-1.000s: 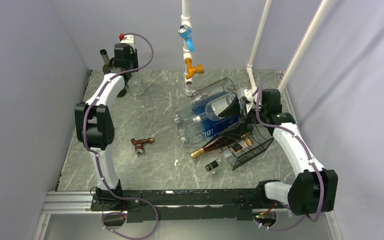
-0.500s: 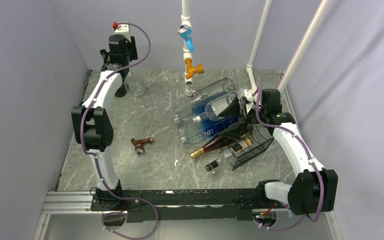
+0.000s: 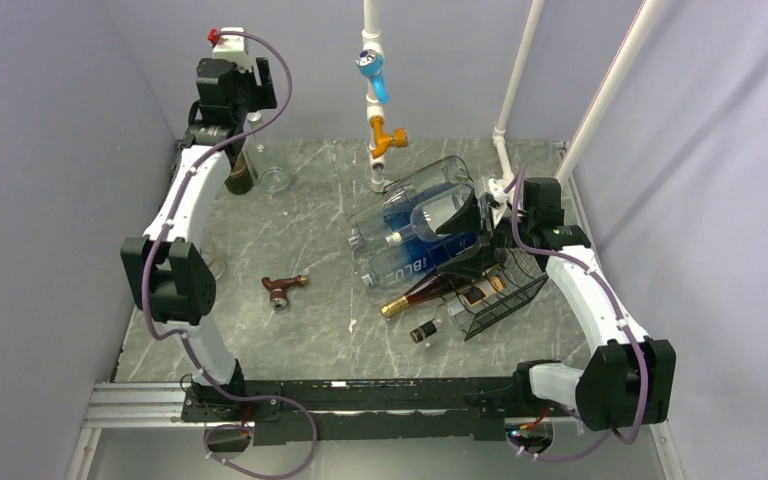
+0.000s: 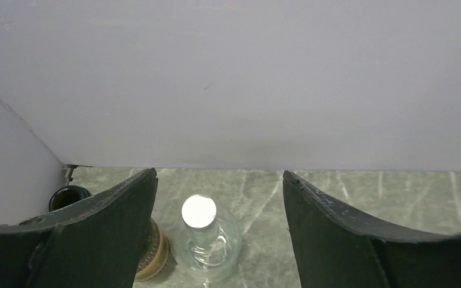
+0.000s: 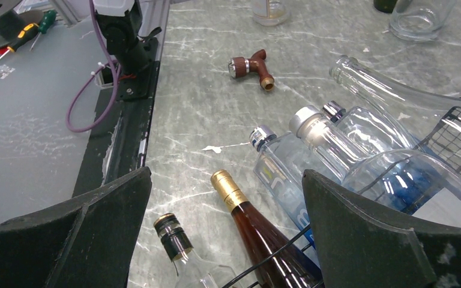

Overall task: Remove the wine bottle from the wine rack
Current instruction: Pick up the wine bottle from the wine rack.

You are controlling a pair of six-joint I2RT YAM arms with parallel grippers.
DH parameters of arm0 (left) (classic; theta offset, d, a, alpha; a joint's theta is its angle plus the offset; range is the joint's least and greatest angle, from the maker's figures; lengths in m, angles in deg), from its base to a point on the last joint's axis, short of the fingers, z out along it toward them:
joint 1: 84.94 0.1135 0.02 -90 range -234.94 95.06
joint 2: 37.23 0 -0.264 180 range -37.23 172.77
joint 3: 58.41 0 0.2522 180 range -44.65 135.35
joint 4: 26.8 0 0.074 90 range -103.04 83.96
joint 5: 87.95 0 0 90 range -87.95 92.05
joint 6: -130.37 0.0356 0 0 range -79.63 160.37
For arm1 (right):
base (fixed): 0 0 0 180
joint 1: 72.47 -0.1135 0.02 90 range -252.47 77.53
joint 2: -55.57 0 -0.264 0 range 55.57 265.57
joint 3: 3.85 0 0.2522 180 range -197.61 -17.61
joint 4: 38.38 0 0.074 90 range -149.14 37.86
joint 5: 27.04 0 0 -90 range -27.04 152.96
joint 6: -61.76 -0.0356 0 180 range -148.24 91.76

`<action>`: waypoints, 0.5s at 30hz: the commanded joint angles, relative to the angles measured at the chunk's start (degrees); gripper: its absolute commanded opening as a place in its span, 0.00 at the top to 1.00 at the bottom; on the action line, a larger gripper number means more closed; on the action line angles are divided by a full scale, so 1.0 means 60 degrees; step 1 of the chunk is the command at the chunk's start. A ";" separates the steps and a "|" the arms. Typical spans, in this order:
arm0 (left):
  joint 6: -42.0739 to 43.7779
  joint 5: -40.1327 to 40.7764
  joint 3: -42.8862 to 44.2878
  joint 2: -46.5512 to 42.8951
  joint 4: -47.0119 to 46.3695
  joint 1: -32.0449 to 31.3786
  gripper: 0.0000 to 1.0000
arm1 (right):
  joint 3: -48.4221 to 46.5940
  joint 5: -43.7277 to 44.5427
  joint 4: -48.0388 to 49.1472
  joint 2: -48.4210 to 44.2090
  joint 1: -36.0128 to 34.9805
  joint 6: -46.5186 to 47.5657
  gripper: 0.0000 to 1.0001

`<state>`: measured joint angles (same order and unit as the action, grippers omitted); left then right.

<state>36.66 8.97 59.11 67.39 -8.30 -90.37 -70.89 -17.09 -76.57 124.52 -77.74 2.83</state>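
Wine bottle (image 5: 258,234), amber glass with gold-foil cap: the lot to be removed. Entries run largest first.

1. Grey marbled table (image 3: 310,330): bears all items.
2. Black wire-mesh wine rack (image 3: 512,300): at 3 o'clock on the table, apparently tipped, with bottle necks pointing toward 8 o'clock.
3. Right gripper (image 5: 225,173): jaws spread wide, holding nothing, above the bottle pile.
4. Left gripper (image 4: 219,173): still opening and empty, at 11 o'clock, off-task.
5. Long clear glass bottle (image 5: 390,90) and blue-tinted glass bottle (image 5: 408,180): lie just beside the target.
6. Target: low in the rack, body under the mesh, neck protruding.
   Handling: best gripped at the neck behind the foil and drawn slowly along its own axis, since the neighbours may roll.
7. Small clear bottle with black cap (image 5: 177,246): just beside the target, at 7 o'clock.
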 commanded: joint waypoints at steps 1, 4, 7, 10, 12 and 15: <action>-0.0225 -0.1036 -0.0553 -0.1277 -0.0155 -0.0003 0.17 | -0.0125 -0.0356 -0.0031 -0.0297 0.0050 0.0251 0.01; -0.0413 -0.1651 -0.1115 -0.1850 -0.0074 -0.0003 0.15 | -0.0115 -0.0350 -0.0021 -0.0340 0.0045 0.0242 0.01; -0.0643 -0.2328 -0.1733 -0.2450 0.0065 -0.0003 0.12 | -0.0115 -0.0326 -0.0016 -0.0378 0.0045 0.0256 0.01; -0.0856 -0.2946 -0.2571 -0.3146 0.0039 -0.0003 0.09 | -0.0100 -0.0300 -0.0022 -0.0412 0.0050 0.0278 0.01; -0.0964 -0.3232 -0.3236 -0.3706 -0.0061 -0.0003 0.07 | -0.0100 -0.0290 -0.0016 -0.0425 0.0065 0.0295 0.01; -0.1057 -0.3682 -0.4291 -0.4673 -0.0139 -0.0003 0.04 | -0.0114 -0.0254 -0.0084 -0.0453 0.0062 0.0368 0.01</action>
<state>32.42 -6.68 38.98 46.80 -7.73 -90.37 -70.89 -17.07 -76.57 123.32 -77.74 3.05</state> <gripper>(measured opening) 0.944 0.992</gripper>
